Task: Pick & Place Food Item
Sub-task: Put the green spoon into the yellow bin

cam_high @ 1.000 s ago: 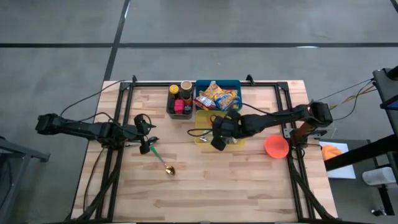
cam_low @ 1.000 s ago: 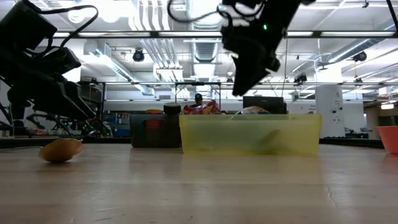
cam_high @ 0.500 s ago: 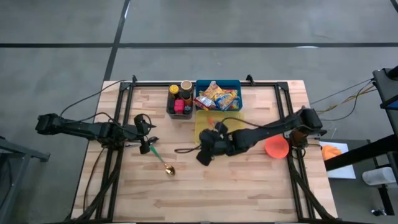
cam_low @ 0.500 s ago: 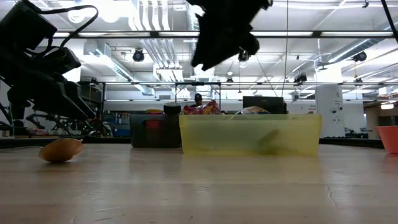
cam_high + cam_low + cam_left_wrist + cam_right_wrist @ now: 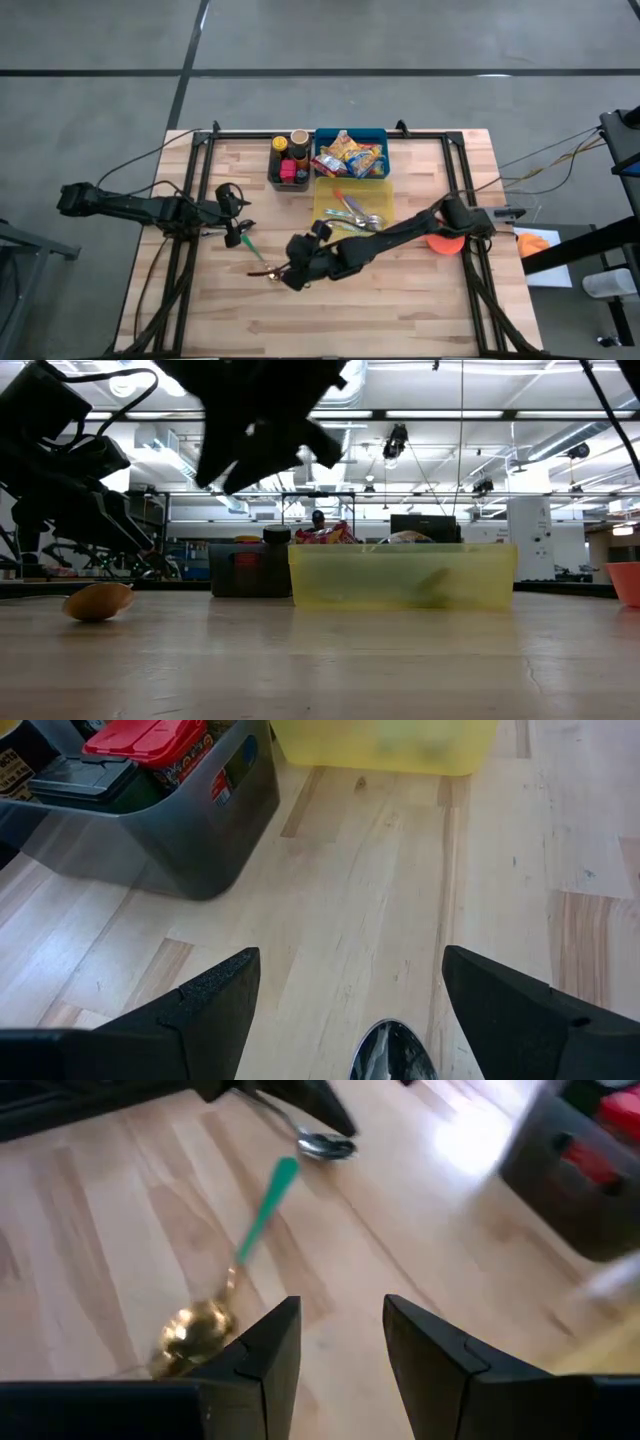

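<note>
R gripper (image 5: pixel 335 1342) part-open, empty, above gold spoon (image 5: pixel 195 1330). L gripper (image 5: pixel 345 990) wide open, empty.

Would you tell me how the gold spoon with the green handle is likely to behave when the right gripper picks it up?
The spoon looks thin and stiff, so probably light. Lying flat on the table, it may slide rather than lift. Its shiny bowl could slip between the fingers of the right gripper.

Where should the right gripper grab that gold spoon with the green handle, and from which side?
Probably the green handle of the spoon, near its middle, coming from above. It lies flat on the table, so the fingers should straddle the thin handle crosswise; the gold bowl is rounder and likelier to slip. The right gripper is open, near the bowl end.
</note>
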